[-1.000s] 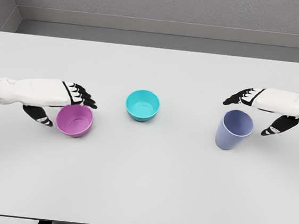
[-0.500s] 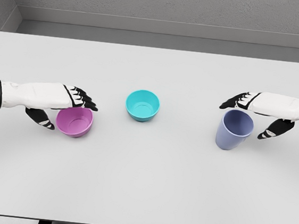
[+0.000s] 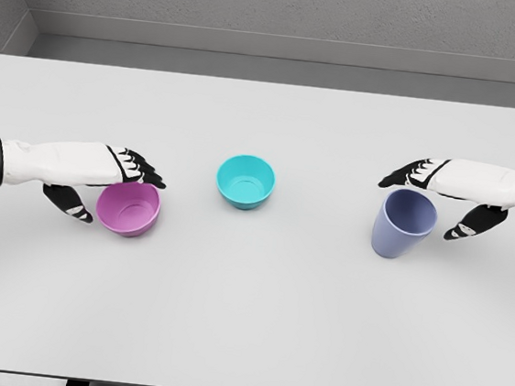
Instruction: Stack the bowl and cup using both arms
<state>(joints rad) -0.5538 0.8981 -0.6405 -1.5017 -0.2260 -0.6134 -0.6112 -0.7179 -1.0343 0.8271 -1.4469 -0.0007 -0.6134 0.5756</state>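
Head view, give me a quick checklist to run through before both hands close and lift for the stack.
1. Left hand over the pink bowl, thumb on its near left side: ok.
2. Left fingers closed on the bowl: not ok, they are open.
3. Right hand straddling the purple cup, thumb to its right: ok.
4. Right hand touching the cup: cannot tell.
5. Teal bowl upright, standing apart between bowl and cup: ok.
6. Purple cup upright: ok, though it looks slightly tilted.
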